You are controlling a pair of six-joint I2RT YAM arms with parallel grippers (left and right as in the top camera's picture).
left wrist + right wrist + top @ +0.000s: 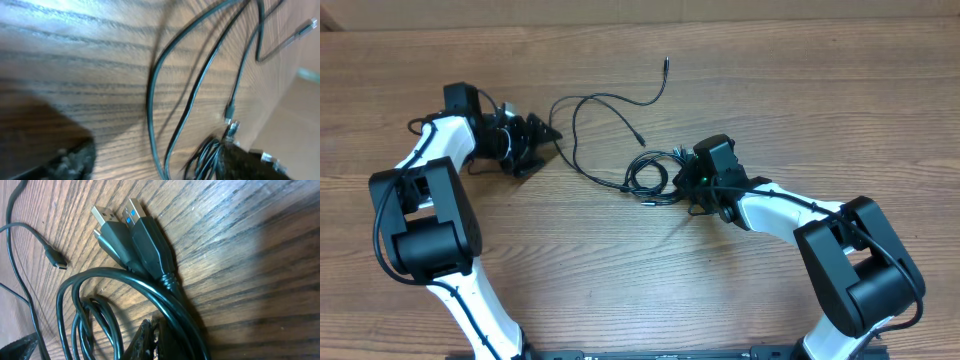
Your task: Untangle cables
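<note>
The cables [582, 105] are thin black cords. A coiled bundle [650, 178] lies mid-table, and loose strands loop from it toward the back. My right gripper [692, 185] sits at the bundle's right edge. In the right wrist view it [159, 330] is shut on the coil [150, 287], with a thick strand over one finger. Two USB plugs [132, 230] lie just ahead of it. My left gripper [548, 148] stands open at the left, just short of the loose loop and holding nothing. Its wrist view shows two fingers [70, 160] and blurred strands [152, 85] running ahead.
A small plug end [57, 261] lies loose on the wood just behind the coil. Another cable tip [666, 63] rests far back. Bare wooden table [800, 90] surrounds the cables, and both white arms reach in from the near edge.
</note>
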